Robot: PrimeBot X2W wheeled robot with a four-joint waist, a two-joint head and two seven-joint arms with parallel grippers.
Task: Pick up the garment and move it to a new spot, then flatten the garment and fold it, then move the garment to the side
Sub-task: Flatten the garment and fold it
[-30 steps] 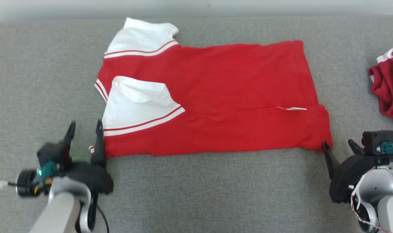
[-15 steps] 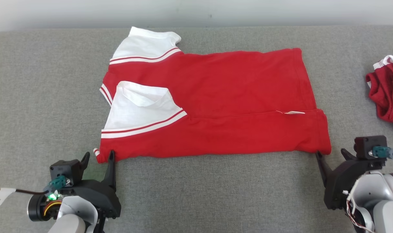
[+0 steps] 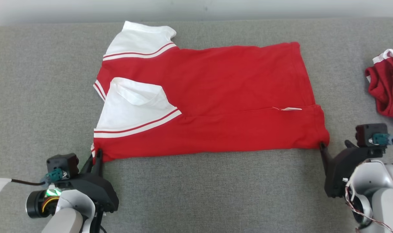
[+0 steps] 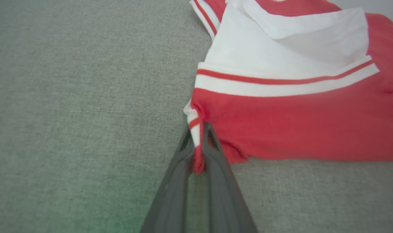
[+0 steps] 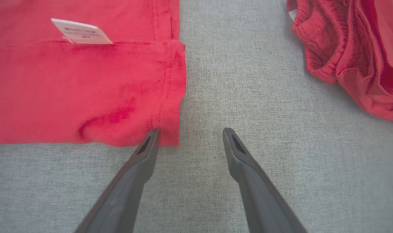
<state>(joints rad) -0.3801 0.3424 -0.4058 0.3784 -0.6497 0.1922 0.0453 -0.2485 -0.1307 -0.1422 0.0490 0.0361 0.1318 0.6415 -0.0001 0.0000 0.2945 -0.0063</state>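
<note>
The garment (image 3: 215, 97) is a red shirt with white, red-striped sleeves, lying flat on the grey surface with its near long edge folded over. My left gripper (image 3: 96, 154) is shut on its near-left corner. In the left wrist view that gripper (image 4: 199, 136) pinches the striped corner of the garment (image 4: 296, 123) between both fingers. My right gripper (image 3: 334, 144) stands open at the near-right corner. In the right wrist view one finger of that gripper (image 5: 191, 130) touches the hem of the garment (image 5: 86, 90), and the other rests over bare surface.
A second crumpled red garment (image 3: 385, 87) lies at the far right, also seen as a red bundle (image 5: 351, 51) beyond my right fingers. A white label (image 3: 291, 109) pokes out of the fold. Grey cloth surface (image 3: 199, 194) stretches along the near side.
My left gripper, open around the near-left corner before, has shut on it. The right gripper stays open at the near-right corner. The head camera has shifted a little.
</note>
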